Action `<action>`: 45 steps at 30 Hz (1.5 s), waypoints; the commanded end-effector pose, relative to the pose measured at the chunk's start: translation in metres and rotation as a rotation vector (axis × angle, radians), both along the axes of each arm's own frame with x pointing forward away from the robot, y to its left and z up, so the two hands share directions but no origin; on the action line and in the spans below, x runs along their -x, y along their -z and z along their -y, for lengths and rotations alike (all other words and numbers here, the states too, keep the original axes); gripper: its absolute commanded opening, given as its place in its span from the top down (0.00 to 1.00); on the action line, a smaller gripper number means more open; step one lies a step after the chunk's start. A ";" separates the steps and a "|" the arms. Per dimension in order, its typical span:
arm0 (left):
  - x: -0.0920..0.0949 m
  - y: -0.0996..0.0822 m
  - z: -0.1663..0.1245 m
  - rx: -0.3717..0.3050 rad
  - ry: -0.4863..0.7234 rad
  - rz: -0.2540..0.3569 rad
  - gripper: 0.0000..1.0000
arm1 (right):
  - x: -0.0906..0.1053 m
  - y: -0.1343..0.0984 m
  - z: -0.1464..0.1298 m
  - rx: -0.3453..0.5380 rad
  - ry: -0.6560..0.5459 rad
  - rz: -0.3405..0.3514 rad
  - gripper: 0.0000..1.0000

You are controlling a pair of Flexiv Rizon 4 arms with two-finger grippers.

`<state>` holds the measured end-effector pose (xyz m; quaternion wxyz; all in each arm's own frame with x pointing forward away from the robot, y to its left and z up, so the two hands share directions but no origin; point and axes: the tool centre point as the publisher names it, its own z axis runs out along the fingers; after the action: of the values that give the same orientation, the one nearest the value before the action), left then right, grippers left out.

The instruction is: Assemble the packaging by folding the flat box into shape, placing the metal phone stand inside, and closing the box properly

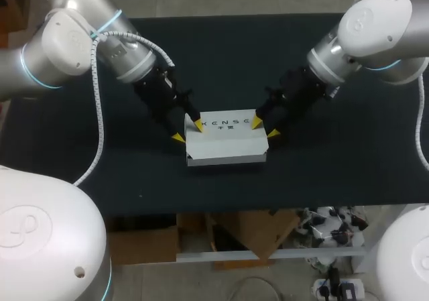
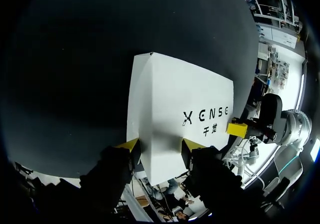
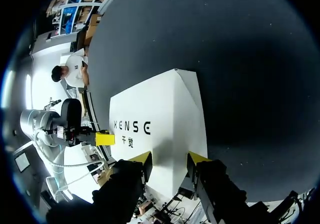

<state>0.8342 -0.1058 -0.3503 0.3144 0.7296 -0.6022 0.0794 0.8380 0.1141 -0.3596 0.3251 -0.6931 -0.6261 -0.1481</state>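
Standing at the White Box's Two Far Corners

The white box (image 1: 226,143) lay shut on the black table (image 1: 134,173), in the middle of the frame. At its upper left corner was the left gripper (image 1: 188,131). Its two yellow fingers were spread apart, not pinching. One tip sat on the box top and the other was just off the side. The right gripper (image 1: 265,128) was at the upper right corner in the same way, spread apart, one tip on top and one outside. Farther back, the left arm (image 1: 80,39) ran off to the upper left of the frame and the right arm (image 1: 375,26) to the upper right.
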 end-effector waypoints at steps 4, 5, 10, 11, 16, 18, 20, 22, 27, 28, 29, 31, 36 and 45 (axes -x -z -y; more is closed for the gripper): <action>-0.005 -0.004 0.006 -0.008 0.003 -0.021 0.45 | -0.002 -0.002 -0.003 -0.004 -0.001 -0.009 0.53; -0.005 -0.005 0.006 -0.008 0.003 -0.023 0.45 | -0.002 -0.002 -0.003 -0.004 0.000 -0.011 0.53; -0.007 -0.008 0.006 -0.011 -0.001 -0.040 0.45 | -0.002 -0.003 -0.003 -0.007 -0.001 -0.019 0.53; -0.007 -0.008 0.006 -0.012 -0.002 -0.042 0.45 | -0.003 -0.003 -0.003 -0.008 -0.001 -0.022 0.53; -0.007 -0.010 0.008 -0.013 -0.001 -0.051 0.45 | -0.004 -0.004 -0.003 -0.009 0.000 -0.028 0.53; -0.008 -0.011 0.008 -0.014 -0.001 -0.053 0.45 | -0.004 -0.005 -0.003 -0.009 0.000 -0.029 0.53; -0.008 -0.012 0.008 -0.013 -0.001 -0.058 0.46 | -0.004 -0.006 -0.004 -0.008 0.000 -0.030 0.53; -0.008 -0.012 0.008 -0.013 -0.002 -0.062 0.46 | -0.004 -0.007 -0.004 -0.008 0.000 -0.032 0.53; -0.009 -0.013 0.007 -0.013 -0.003 -0.069 0.47 | -0.006 -0.009 -0.004 -0.010 -0.003 -0.037 0.53; -0.009 -0.013 0.007 -0.013 -0.003 -0.071 0.46 | -0.007 -0.010 -0.004 -0.011 -0.004 -0.038 0.53; -0.009 -0.013 0.007 -0.013 -0.004 -0.072 0.47 | -0.007 -0.010 -0.004 -0.012 -0.004 -0.039 0.53; -0.009 -0.014 0.007 -0.013 -0.005 -0.075 0.47 | -0.008 -0.011 -0.005 -0.012 -0.006 -0.040 0.53; -0.011 -0.016 0.006 -0.010 -0.007 -0.083 0.47 | -0.009 -0.012 -0.006 -0.009 -0.009 -0.043 0.53; -0.014 -0.019 0.006 -0.010 -0.007 -0.094 0.47 | -0.012 -0.013 -0.008 -0.006 -0.015 -0.049 0.53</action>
<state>0.8447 -0.1066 -0.3325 0.3382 0.7366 -0.5837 0.0481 0.8464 0.1162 -0.3474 0.3412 -0.6923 -0.6214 -0.1347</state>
